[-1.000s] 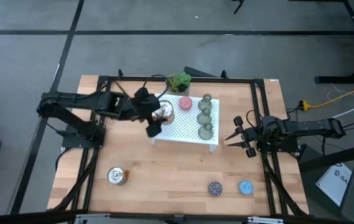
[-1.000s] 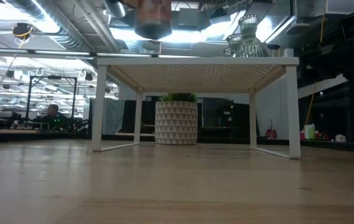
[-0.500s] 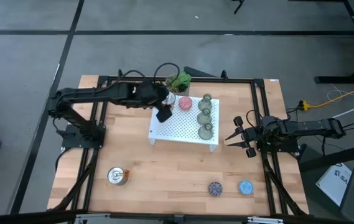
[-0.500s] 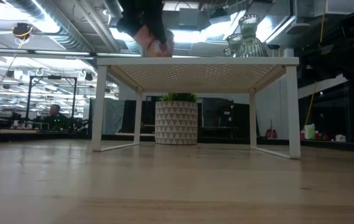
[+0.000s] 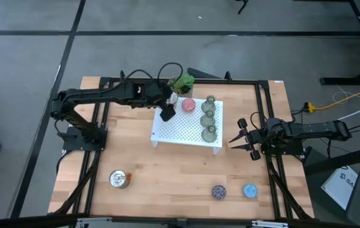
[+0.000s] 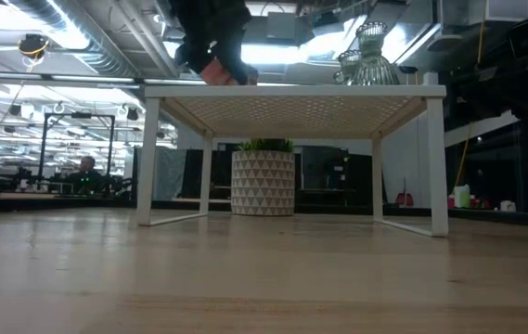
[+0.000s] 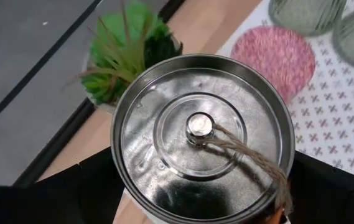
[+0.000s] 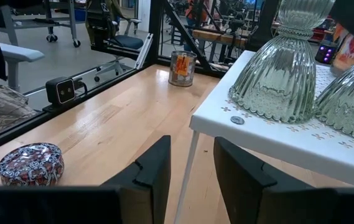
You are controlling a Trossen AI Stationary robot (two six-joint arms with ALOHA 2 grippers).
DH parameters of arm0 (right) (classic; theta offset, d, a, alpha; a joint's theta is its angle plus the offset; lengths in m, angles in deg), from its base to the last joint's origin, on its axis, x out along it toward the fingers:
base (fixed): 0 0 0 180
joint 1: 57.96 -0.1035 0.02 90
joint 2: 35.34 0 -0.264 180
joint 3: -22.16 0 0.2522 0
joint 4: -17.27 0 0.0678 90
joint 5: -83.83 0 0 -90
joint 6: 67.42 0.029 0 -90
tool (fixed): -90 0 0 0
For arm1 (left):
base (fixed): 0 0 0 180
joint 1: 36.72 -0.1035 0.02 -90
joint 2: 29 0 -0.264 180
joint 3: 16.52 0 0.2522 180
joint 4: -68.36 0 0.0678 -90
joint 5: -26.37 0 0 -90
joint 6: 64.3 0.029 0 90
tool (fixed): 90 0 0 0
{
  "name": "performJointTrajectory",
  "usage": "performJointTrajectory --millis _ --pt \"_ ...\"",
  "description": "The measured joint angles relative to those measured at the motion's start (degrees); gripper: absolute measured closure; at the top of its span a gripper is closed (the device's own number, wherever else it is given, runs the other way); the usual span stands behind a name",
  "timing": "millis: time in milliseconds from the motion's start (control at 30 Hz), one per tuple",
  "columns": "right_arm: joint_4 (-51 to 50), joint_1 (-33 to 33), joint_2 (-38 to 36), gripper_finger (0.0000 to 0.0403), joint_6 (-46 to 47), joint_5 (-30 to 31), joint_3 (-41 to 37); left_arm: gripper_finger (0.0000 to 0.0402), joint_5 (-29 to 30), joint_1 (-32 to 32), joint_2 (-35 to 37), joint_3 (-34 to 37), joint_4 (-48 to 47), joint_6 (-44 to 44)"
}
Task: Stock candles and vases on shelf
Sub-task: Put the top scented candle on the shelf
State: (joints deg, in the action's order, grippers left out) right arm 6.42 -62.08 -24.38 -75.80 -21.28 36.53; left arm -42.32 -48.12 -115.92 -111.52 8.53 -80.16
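Three vases (image 5: 209, 117) and a pink candle (image 5: 188, 105) are already stocked on the shelf (image 5: 180, 130). A silver tin candle (image 7: 203, 135) is pinched by the left end effector (image 5: 167, 109) at the shelf's far left corner. A second tin (image 5: 120, 179) near the desk's front left corner, and the dark candle (image 5: 219, 191) and light blue candle (image 5: 250, 190) near its front edge, are left. The right end effector (image 5: 244, 140), spread, waits off the shelf's right edge.

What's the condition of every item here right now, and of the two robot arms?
Shiny silver tin candle: held by the left end effector over the white perforated shelf's back left corner.
Pink candle: on the shelf.
Three olive-green vases: upright, in a row on the shelf.
Second silver tin candle, dark blue-purple candle, light blue candle: on the table, unstocked.
Right end effector: open, beside the shelf.
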Motion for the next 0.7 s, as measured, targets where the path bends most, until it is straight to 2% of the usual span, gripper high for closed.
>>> performJointTrajectory --millis 333,700 --pt "0.0 0.0 0.0 0.0279 0.0 0.0 0.0 0.0056 -1.2 0.1 0.3 1.9 2.8 -1.4" --pt "0.0 0.0 0.0 0.0279 0.0 0.0 0.0 0.0018 -4.1 0.1 0.6 2.0 2.6 -3.3"
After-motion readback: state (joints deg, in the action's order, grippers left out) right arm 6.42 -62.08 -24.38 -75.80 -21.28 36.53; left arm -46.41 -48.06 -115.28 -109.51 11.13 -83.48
